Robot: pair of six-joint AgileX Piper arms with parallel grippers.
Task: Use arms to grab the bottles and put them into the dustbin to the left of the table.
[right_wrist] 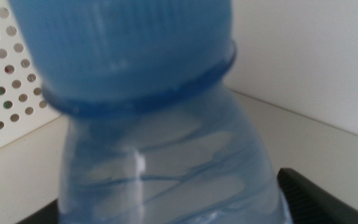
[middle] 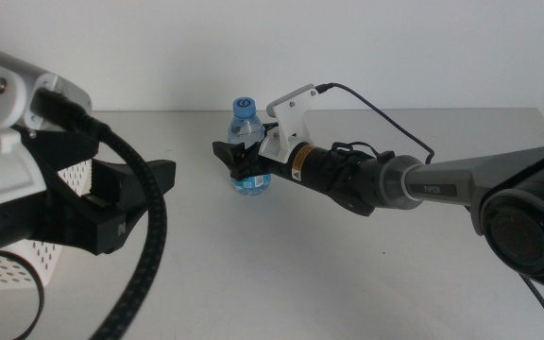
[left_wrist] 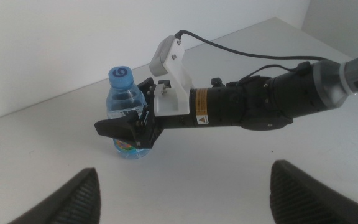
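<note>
At frame centre, our right gripper (middle: 241, 161) was opening around the water bottle (middle: 246, 151); left gripper (left_wrist: 185, 186) gaped empty. We should have held firm toward the dustbin (middle: 36, 260).

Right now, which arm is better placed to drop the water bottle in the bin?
Right. The right gripper is opening around the water bottle, while the left gripper hangs open, holding nothing, beside the bin. Probably just close again and carry it leftward.

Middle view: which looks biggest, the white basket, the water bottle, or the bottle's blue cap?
1. The dustbin, though the left arm hides part of it and it sits nearer the camera, which makes it look larger.
2. The water bottle, between the right gripper's fingers.
3. Its blue cap, plainly the smallest.
</note>
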